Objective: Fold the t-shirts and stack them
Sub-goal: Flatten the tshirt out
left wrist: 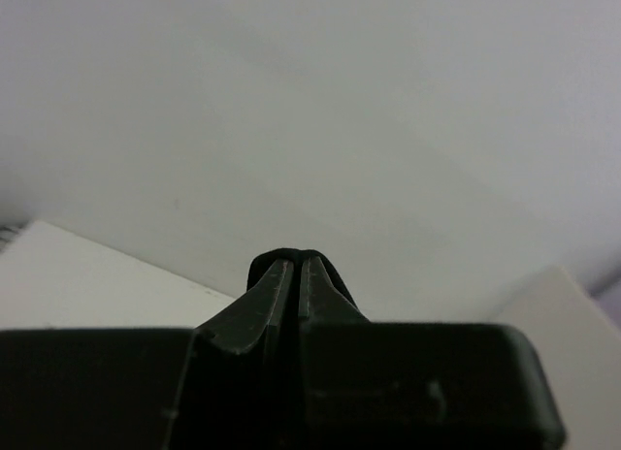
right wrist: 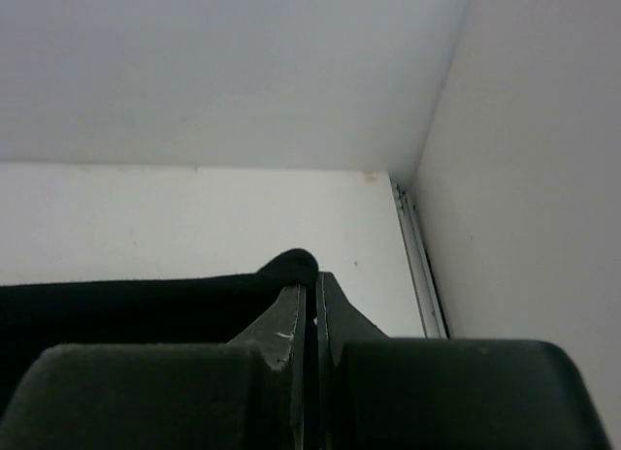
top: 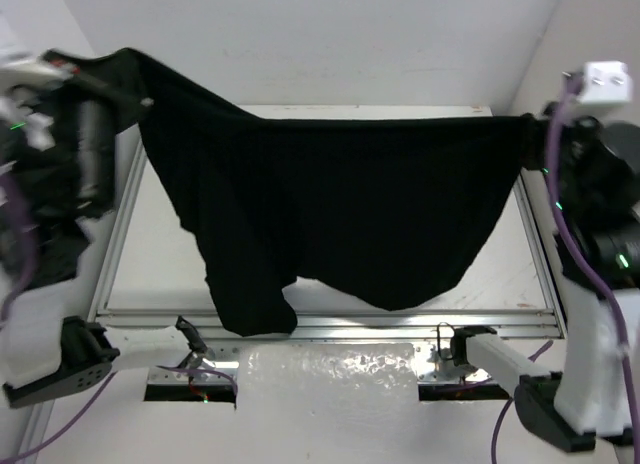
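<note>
Jaws of the left gripper [left wrist: 296,263] are pressed together on a small nub of black cloth, and the right gripper [right wrist: 312,283] pinches another bunch the same way. Between them the t-shirt [top: 340,204] hangs spread in the air above the table [top: 150,254]. Its top edge is drawn fairly taut, higher on the left, and one lobe dangles toward the table's near edge.

To do this step well, I judge both arms should come down together, touching the hanging edge down first and then drawing the cloth flat, with neither pinch slipping.

Which parts of the shirt are held is hard to tell, since the black fabric shows no seams, neck or sleeves clearly. The left wrist view shows only a nub of cloth, the right one also an edge stretching off to the left, so how deep each grip goes is hidden.
</note>
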